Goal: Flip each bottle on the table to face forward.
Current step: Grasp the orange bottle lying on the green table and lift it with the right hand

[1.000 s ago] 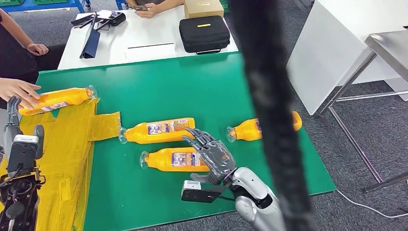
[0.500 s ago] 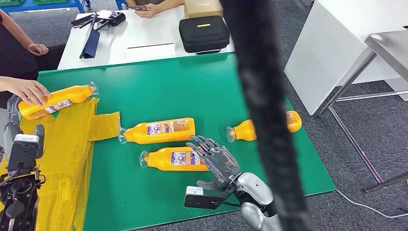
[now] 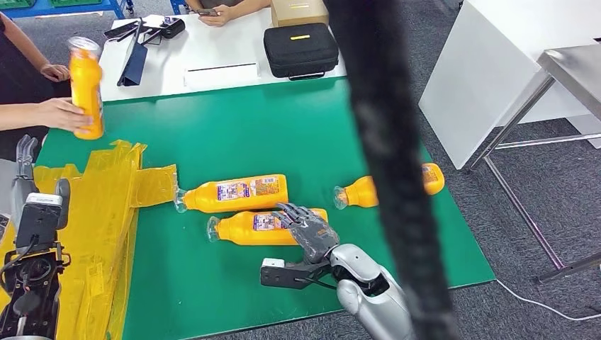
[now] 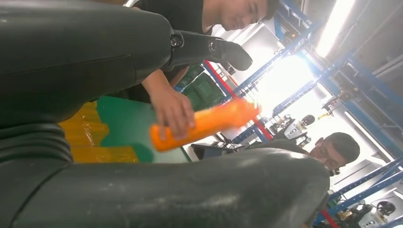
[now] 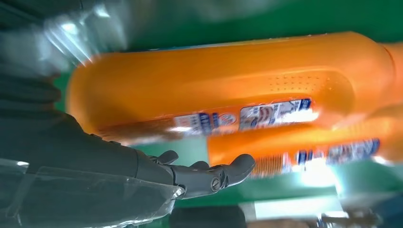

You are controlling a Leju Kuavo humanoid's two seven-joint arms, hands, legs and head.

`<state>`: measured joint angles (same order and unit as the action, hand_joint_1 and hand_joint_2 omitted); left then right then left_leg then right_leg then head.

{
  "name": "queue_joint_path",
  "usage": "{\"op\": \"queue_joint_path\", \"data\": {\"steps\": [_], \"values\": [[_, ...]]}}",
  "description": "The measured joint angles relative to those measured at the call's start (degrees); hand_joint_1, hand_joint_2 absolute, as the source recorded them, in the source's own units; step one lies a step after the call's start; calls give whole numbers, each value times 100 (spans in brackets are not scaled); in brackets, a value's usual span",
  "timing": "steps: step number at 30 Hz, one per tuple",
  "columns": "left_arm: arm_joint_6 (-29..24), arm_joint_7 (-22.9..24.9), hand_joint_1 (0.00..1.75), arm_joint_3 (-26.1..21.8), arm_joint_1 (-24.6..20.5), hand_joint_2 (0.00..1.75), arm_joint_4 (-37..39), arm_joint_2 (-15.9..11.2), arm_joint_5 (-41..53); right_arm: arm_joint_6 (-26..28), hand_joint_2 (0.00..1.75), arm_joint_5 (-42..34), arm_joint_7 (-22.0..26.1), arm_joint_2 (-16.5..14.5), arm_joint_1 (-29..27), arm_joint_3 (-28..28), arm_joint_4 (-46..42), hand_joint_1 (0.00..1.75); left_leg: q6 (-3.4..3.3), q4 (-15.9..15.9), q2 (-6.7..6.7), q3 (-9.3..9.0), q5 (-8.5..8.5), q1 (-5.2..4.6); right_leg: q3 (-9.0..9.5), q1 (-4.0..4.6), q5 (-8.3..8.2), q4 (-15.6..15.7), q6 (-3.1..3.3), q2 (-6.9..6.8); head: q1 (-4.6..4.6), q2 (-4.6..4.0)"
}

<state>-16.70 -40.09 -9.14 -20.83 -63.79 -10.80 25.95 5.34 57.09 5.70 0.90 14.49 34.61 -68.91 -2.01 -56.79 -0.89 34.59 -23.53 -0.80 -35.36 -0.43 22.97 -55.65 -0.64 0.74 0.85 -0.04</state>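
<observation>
On green table (image 3: 234,134), right robot hand (image 3: 310,230) apparently touching glossy orange bottle (image 3: 255,228).

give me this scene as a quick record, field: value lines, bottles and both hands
table: green top
bottles lying: three, orange, on their sides
near bottle: right hand rests on its base end
middle bottle: beside near bottle
far bottle: partly hidden by a dark cable
lifted bottle: upright, held by a person's hand
left hand: empty

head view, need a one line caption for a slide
Right hand rests on the nearest orange bottle on the green table.
</observation>
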Motion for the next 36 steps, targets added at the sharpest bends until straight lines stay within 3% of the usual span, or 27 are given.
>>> {"op": "queue_joint_path", "data": {"steps": [14, 19, 23, 30, 36], "values": [[-1, 0, 0, -3, -2, 0, 6, -1, -70, -46, 175, 26, -29, -276, 425, 109, 878, 0, 1, 0, -1, -1, 1, 1, 2, 0, 0, 0, 0, 0, 1, 0], [-42, 0, 0, -11, 45, 0, 6, -38, -231, -140, 175, 238, -300, -292, 567, 237, 1145, 0, 1, 0, 2, -14, 1, 1, 12, 0, 0, 0, 1, 1, 1, 0], [-84, 0, 0, -19, 119, 0, 5, -71, -319, -215, 175, 483, -632, -296, 717, 373, 1395, 175, 2, 1, 1, -33, -1, 2, 28, 2, 3, 2, 4, 1, 1, 0], [-61, 0, 0, -74, 179, 0, 4, -96, -347, -568, 175, 715, -1100, -115, 681, 561, 1427, 175, 1, 2, -9, -79, -4, -1, 38, 2, 13, 7, 2, -2, 2, 0], [80, 0, 0, -160, 180, 0, 4, -95, -238, -845, 175, 959, -1520, 313, 153, 569, 588, 175, -3, 2, -28, -131, -31, -4, 70, 1, 43, 15, -13, -11, 0, 0]]}}
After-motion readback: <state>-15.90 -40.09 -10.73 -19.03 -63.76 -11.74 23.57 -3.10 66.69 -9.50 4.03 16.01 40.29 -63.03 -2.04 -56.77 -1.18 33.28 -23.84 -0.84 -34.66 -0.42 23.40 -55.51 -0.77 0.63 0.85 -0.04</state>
